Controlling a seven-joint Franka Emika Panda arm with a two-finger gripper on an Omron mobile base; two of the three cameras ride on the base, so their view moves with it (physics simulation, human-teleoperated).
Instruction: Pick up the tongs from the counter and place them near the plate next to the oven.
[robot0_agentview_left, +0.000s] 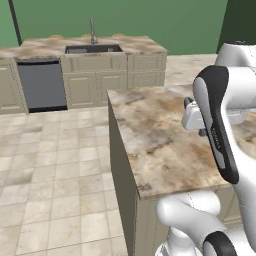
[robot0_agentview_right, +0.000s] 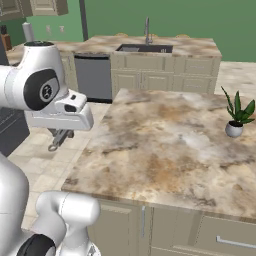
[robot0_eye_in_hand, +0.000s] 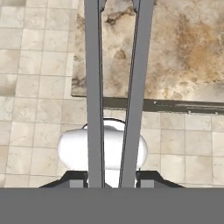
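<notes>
While gripper (robot0_eye_in_hand: 112, 177) clamps slim dark grey metal tongs (robot0_eye_in_hand: 114, 87), their arms running toward 12 o'clock over beige marbled stone counter (robot0_eye_in_hand: 175, 48) edge, we judge carry step underway. Next: we must find plate beside oven.
</notes>
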